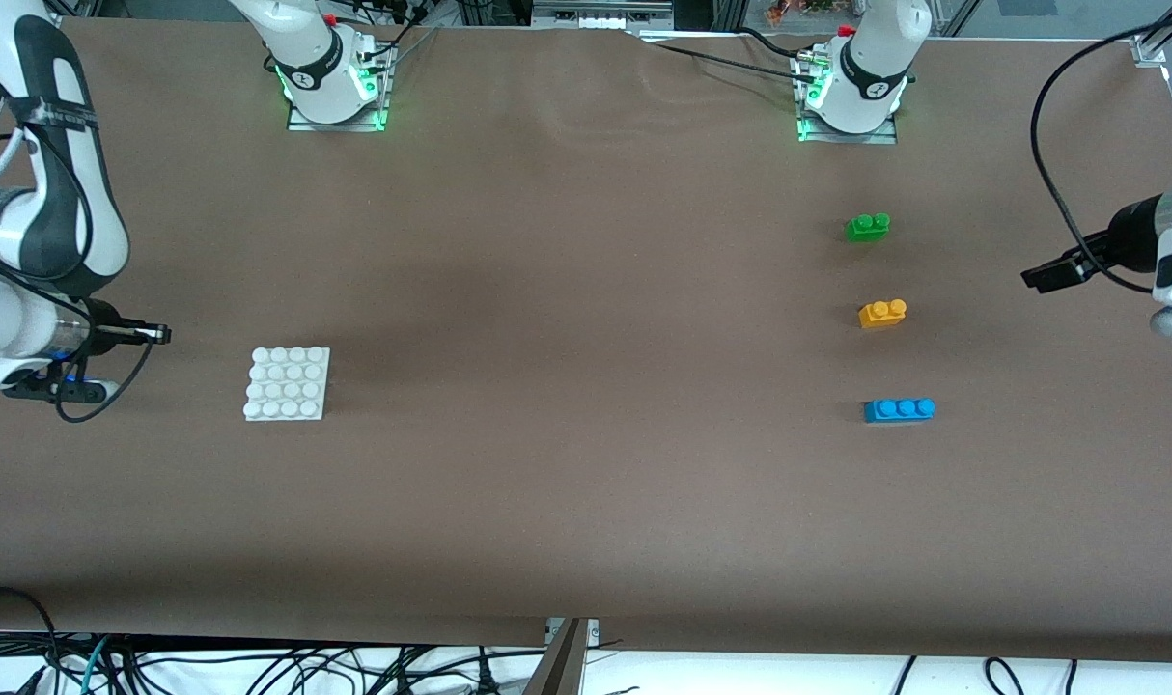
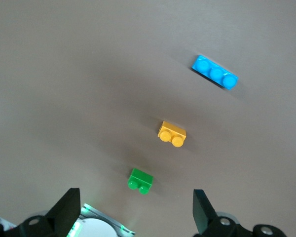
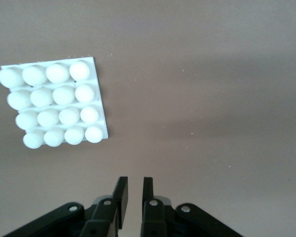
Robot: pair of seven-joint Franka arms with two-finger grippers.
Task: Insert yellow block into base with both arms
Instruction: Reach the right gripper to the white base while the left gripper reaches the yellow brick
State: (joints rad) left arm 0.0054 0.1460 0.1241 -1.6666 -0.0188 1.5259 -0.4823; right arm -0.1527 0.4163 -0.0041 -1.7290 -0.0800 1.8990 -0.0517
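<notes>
Front view: two arms held high at the table's ends, bricks and base untouched

Front view shows a wide brown table (image 1: 586, 483) with a large bare stretch through its middle. The white studded base (image 1: 288, 383) lies flat toward the right arm's end. Three bricks sit in a spaced row toward the left arm's end: a green two-stud brick (image 1: 867, 227) farthest from the camera, the yellow block (image 1: 882, 314) in the middle, and a blue three-stud brick (image 1: 899, 410) nearest. None touches another — open cloth surrounds each.

The right gripper (image 3: 133, 195) hangs above the cloth beside the base, at the table's edge; its fingers are nearly pressed together with only a narrow slit between them, pinching nothing. The left gripper (image 2: 133, 210) hovers over the table's edge at the bricks' end, fingers spread wide and empty — its wrist view looks down on all three bricks.
</notes>
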